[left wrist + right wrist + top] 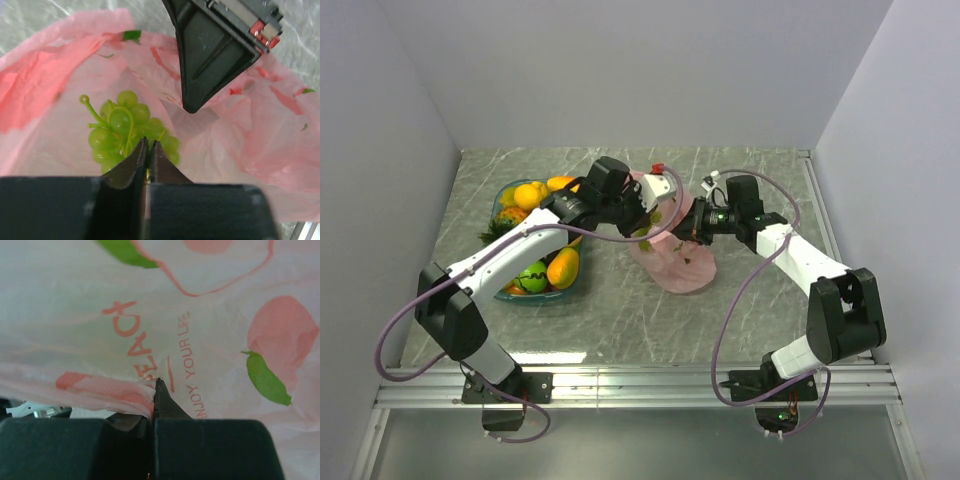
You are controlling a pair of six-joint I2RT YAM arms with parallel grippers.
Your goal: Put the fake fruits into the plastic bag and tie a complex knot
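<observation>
The pink plastic bag (672, 262) stands open at mid-table. My right gripper (692, 228) is shut on the bag's rim (107, 387) and holds it up. My left gripper (642, 213) is over the bag's mouth, shut on the stem of a bunch of green grapes (127, 131), which hangs inside the bag (55, 90). The right gripper's dark finger (210, 55) shows at the top of the left wrist view. In the wrist views, my left gripper (148, 143) and right gripper (155, 382) both have their jaws pressed together. More fake fruits lie in the tray: oranges (530, 194), a mango (563, 267) and a small striped watermelon.
The clear teal tray (502, 293) sits left of the bag, under my left arm. Grey walls stand along the left, back and right of the marbled table (650, 320). A small red piece (658, 168) sits on my left gripper's camera mount.
</observation>
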